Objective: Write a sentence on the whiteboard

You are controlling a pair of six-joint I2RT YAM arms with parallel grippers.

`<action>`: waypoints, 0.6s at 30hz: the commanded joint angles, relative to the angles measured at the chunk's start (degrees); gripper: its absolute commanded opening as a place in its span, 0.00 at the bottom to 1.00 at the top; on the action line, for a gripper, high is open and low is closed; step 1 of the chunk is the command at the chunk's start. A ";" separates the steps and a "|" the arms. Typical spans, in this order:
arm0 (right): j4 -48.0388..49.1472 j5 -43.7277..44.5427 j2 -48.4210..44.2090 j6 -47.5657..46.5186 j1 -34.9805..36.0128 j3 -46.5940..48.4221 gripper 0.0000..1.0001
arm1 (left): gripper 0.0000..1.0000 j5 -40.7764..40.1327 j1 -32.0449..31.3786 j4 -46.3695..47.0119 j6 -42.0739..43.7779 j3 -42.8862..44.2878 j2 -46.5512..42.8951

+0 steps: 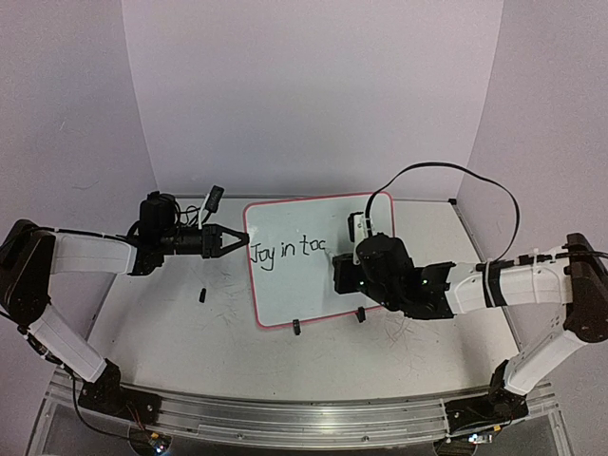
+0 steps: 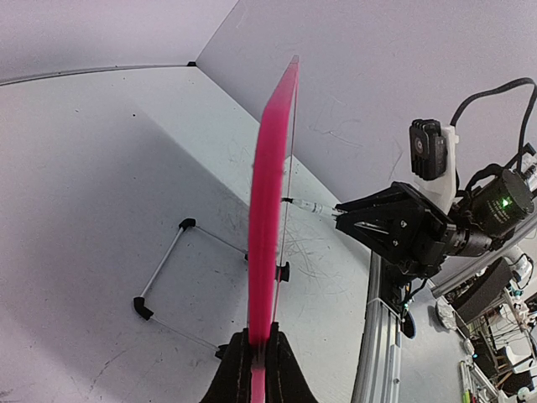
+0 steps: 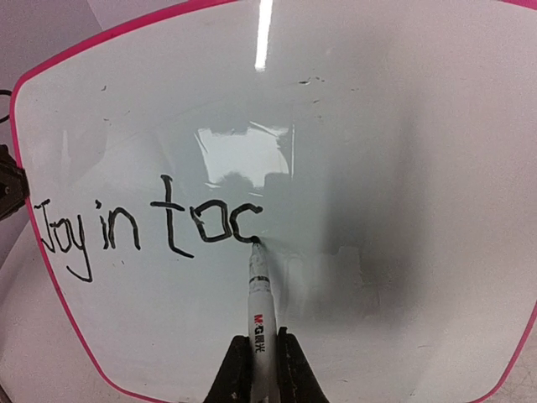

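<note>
A small black piece [image 1: 201, 294] lies on the scuffed white tabletop [image 1: 180, 351].

Whiteboard [image 1: 318, 261] is standing upright across the middle of the table [image 1: 171, 351], walling off the far side. The left gripper [image 1: 239, 241] is clamping its left rim and the right gripper [image 1: 340, 268] is pressing a marker [image 3: 258, 290] to its face, crowding both flanks. A wire stand [image 2: 164, 273] is occupying the ground behind the board, and a small black piece [image 1: 202, 294] is lying on the left side, while bare tabletop is running along the near edge
</note>
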 commanded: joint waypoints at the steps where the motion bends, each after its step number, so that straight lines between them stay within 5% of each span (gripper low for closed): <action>1: 0.20 3.83 0.22 -0.73 -0.34 1.84 0.00 | 0.00 2.11 0.14 1.96 0.32 2.50 -2.23; 18: 0.47 4.25 1.55 -2.05 -0.66 3.84 0.00 | 0.00 2.16 0.17 1.94 0.49 2.42 -2.27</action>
